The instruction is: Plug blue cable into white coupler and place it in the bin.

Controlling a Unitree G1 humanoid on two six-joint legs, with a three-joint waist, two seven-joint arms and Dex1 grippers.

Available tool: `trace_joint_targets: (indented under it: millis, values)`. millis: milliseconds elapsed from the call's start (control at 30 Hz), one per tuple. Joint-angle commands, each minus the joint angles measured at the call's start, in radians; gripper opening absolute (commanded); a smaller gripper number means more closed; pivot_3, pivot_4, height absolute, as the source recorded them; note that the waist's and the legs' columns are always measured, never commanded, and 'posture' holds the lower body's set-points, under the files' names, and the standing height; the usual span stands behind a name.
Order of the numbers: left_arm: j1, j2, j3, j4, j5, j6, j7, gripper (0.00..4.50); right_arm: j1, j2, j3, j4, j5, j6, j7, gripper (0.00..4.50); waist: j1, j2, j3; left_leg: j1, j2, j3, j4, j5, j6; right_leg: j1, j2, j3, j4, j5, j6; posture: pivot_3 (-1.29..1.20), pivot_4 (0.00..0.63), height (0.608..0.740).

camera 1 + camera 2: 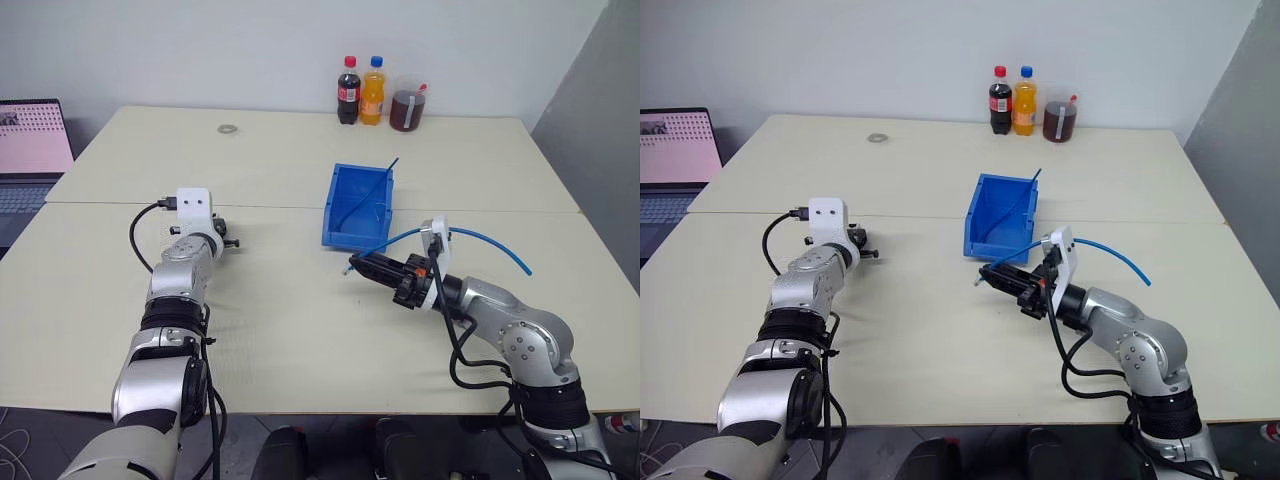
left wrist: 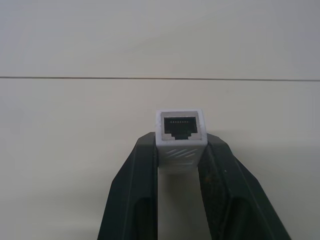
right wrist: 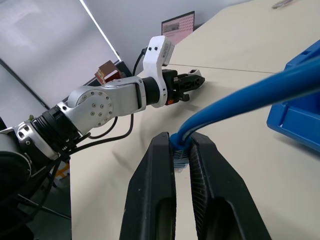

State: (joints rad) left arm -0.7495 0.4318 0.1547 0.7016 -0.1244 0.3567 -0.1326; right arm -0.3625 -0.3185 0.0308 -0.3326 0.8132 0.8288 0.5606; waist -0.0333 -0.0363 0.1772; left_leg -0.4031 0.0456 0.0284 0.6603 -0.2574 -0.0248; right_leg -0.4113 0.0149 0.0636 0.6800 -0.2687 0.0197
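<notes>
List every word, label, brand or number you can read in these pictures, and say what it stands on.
No text can be read.
Dark cola bottle: red label, too small to read.
Orange soda bottle: label too small to read.
Laptop: rows of tiny marks on its pink screen, unreadable.
White coupler: slanted grooves, no lettering.

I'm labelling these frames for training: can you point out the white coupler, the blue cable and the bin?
white coupler point(image 2: 180, 131), left wrist view, its socket face.
blue cable point(image 3: 260, 91), right wrist view, its mid-length.
bin point(image 1: 341, 213), left eye view, its left wall.
</notes>
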Motion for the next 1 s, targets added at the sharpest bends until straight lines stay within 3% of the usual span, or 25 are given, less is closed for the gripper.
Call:
trace_joint_targets:
  millis: [33,200,400,633,767,1000]
  values:
    - [0.112,0.077,-0.074,-0.251,-0.016,0.017,-0.23,0.78,0.014,-0.019,-0.017,-0.068,0.011,-0.005,0.003,0.11,-0.001,0.0,0.0,0.0,0.0,0.0,0.0,0.0,0.0,0.0,0.0,0.0,0.0,0.0,0.0,0.0,0.15,0.74]
    - [0.328,0.274,-0.227,-0.671,-0.09,0.085,-0.648,0.78,0.066,-0.089,0.002,-0.134,-0.008,-0.005,0.031,0.11,-0.001,0.0,0.0,0.0,0.001,0.001,-0.001,-0.001,-0.002,-0.002,-0.002,0.001,0.0,0.0,-0.001,0.0,0.15,0.74]
    - [0.369,0.433,-0.372,-0.809,-0.042,-0.021,-0.929,0.78,0.115,-0.147,0.038,-0.185,-0.037,-0.024,0.057,0.11,0.003,0.0,0.0,0.0,0.001,-0.001,0.0,-0.001,-0.002,-0.001,-0.001,0.003,0.0,-0.004,0.002,0.0,0.15,0.74]
    - [0.307,0.416,-0.474,-0.747,-0.007,-0.086,-1.088,0.78,0.117,-0.167,0.093,-0.195,-0.115,-0.08,0.092,0.11,0.002,0.001,0.0,0.0,0.001,0.0,0.0,-0.001,-0.001,-0.001,0.002,0.003,0.0,-0.004,0.002,0.0,0.15,0.74]
    - [0.277,0.372,-0.515,-0.662,0.043,-0.146,-1.109,0.78,0.076,-0.162,0.213,-0.132,-0.255,-0.183,0.138,0.11,0.002,0.001,0.0,0.0,0.001,0.001,0.0,-0.001,-0.001,-0.001,0.002,0.002,0.0,-0.004,0.002,0.0,0.15,0.74]
    - [0.264,0.343,-0.52,-0.617,0.067,-0.178,-1.144,0.78,-0.038,-0.033,0.364,0.059,-0.443,-0.359,0.158,0.11,0.005,0.001,0.0,0.002,0.0,0.001,0.002,-0.001,-0.001,0.0,0.002,0.001,0.0,-0.004,0.003,0.0,0.15,0.74]
